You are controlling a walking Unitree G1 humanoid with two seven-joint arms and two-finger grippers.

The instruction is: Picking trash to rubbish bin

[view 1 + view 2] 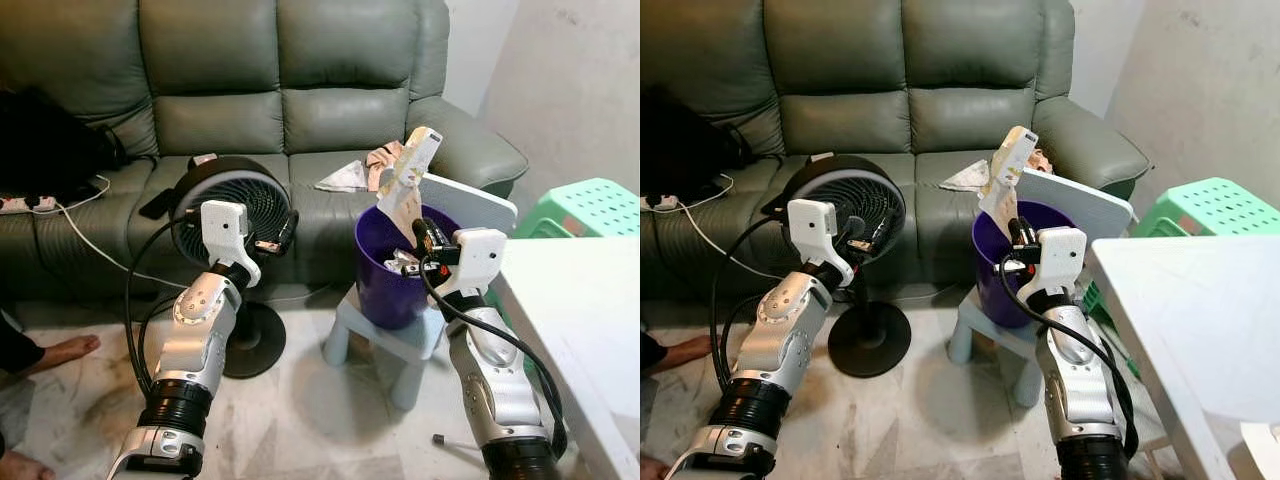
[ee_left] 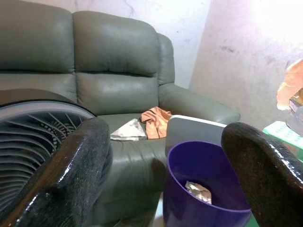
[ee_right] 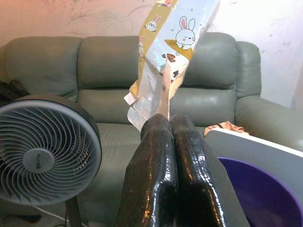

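Right wrist view showed right gripper [image 3: 169, 124] fingers clamped on wrapper [image 3: 165, 56]; release squarely over bin [image 1: 395, 270]; left gripper [image 2: 165, 156] fingers apart.

A grey-green leather sofa [image 1: 300, 90] stands behind a black floor fan [image 1: 238, 205], with an orange cloth [image 2: 155, 121] and crumpled paper [image 2: 126, 130] on its seat; a green plastic stool [image 1: 590, 208] sits beside a white bench [image 1: 1180, 320]
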